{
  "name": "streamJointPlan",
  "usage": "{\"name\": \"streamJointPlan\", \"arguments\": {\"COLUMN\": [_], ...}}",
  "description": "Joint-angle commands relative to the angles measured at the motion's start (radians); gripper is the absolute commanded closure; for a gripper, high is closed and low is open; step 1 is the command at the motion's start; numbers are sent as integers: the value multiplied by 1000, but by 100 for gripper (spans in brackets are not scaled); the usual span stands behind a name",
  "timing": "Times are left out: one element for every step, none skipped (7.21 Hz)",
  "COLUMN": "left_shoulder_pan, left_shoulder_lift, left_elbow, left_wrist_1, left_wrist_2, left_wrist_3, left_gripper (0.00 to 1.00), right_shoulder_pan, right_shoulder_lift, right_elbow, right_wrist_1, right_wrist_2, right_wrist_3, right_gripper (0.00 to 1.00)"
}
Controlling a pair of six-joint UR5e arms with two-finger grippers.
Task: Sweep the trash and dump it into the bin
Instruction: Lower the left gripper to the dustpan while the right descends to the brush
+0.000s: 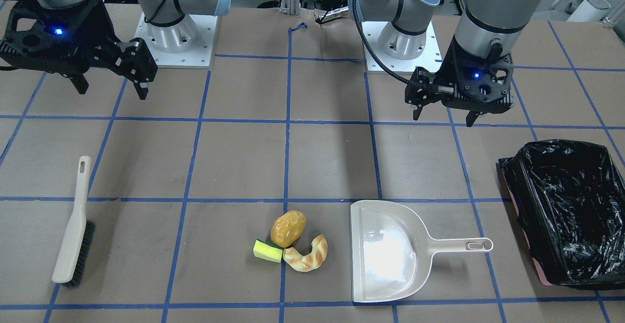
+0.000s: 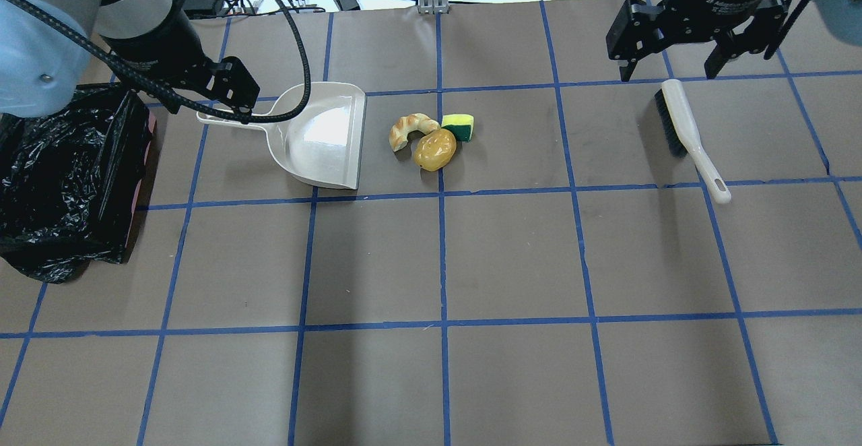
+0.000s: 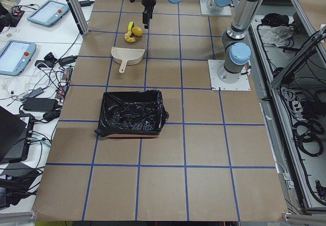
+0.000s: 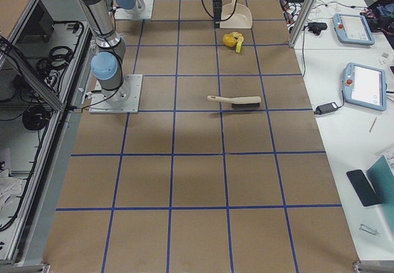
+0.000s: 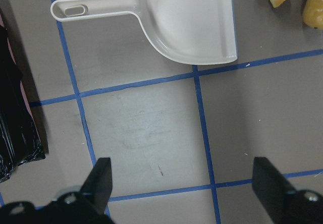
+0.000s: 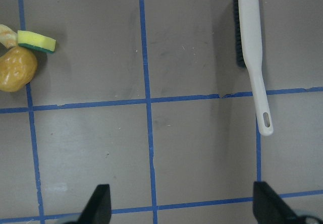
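The trash lies in a tight cluster: a golden-brown potato (image 1: 288, 228) (image 2: 435, 149), a yellow sponge with green backing (image 1: 267, 250) (image 2: 458, 126) and a tan croissant (image 1: 307, 254) (image 2: 409, 128). The black-bag-lined bin (image 1: 517, 186) (image 2: 114, 163) stands at the table's end on my left. My left gripper (image 1: 443, 117) (image 5: 184, 183) is open and empty, above the table near the dustpan handle. My right gripper (image 1: 113, 91) (image 6: 181, 206) is open and empty, hovering near the brush.
A beige dustpan (image 1: 385, 254) (image 2: 323, 136) lies beside the trash, mouth toward it, handle toward the bin. A beige hand brush (image 1: 73, 225) (image 2: 687, 136) lies flat on the right side. Blue tape lines grid the brown table.
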Motion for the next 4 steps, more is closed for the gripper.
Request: {"name": "streamJointPlan", "arguments": {"left_shoulder_pan": [-1,-1,11,28], "left_shoulder_lift": [-1,-1,-8,-27], "left_elbow": [0,-2,-2,-2], "left_wrist_1": [4,2,4,4], "left_wrist_2": [-3,2,2,2], "left_wrist_3": [9,21,101,277], "left_gripper": [0,0,0,0], "right_shoulder_pan": [-97,-169,-213,-230], "right_shoulder_lift": [15,28,38,42], "right_elbow": [35,99,177,224], "right_wrist_1": [-13,-66,-152,-219], "right_wrist_2": [-11,-13,-13,-13], "right_wrist_3": [-24,-34,-127,-219], "right_gripper": [0,0,0,0]}}
